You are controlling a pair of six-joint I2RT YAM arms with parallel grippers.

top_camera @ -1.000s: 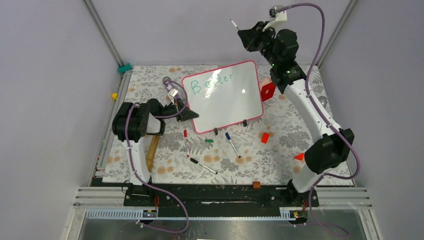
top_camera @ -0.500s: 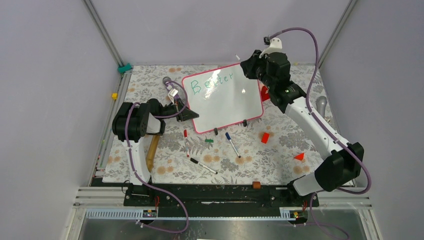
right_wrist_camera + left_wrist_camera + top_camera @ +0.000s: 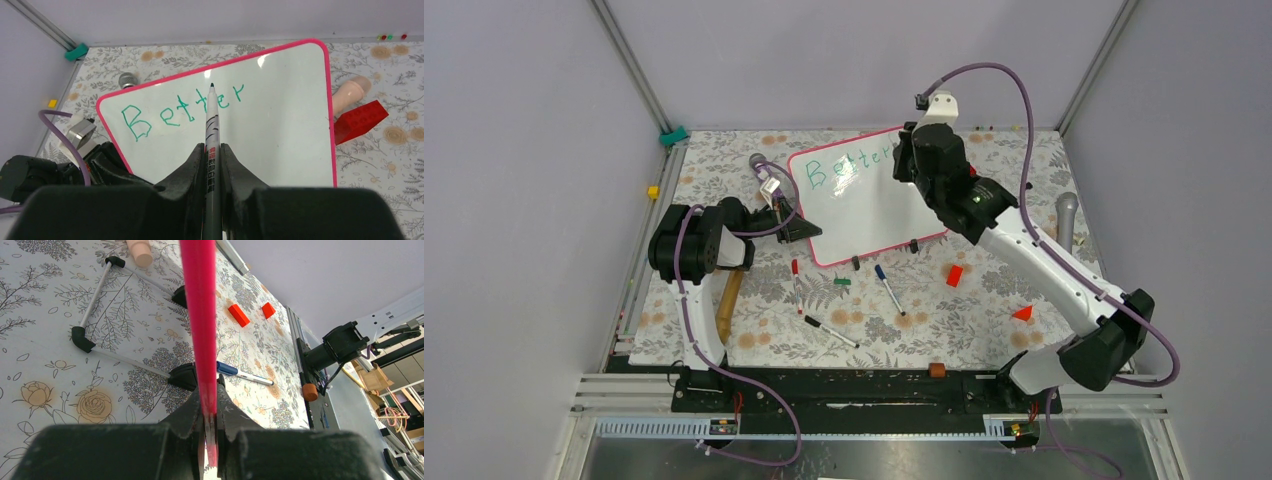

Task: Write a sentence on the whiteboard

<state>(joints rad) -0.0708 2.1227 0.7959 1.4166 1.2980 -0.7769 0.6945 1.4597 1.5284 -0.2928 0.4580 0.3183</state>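
Observation:
The whiteboard [image 3: 864, 215], pink-framed, stands tilted on the floral mat. On it, the sentence reads only "Better" [image 3: 849, 170] in green, along the top. My left gripper [image 3: 799, 228] is shut on the board's pink frame [image 3: 200, 315] at its lower left edge. My right gripper [image 3: 902, 160] hangs over the board's upper right, shut on a grey marker [image 3: 212, 130]. The marker's dark tip points at the letters "te" of "Better" [image 3: 180, 112]. I cannot tell whether the tip touches the whiteboard [image 3: 270, 145].
In front of the board lie a red-capped marker [image 3: 796, 285], a blue-capped marker [image 3: 888, 288], a black marker [image 3: 831, 332] and a green cap [image 3: 842, 282]. Red blocks [image 3: 954, 275] [image 3: 1023, 313] lie at the right. A wooden handle [image 3: 729, 303] lies beside the left arm.
The right arm has swung down and toward the front, from high behind the board to over its upper right corner, carrying the marker. The left arm and the board have not moved.

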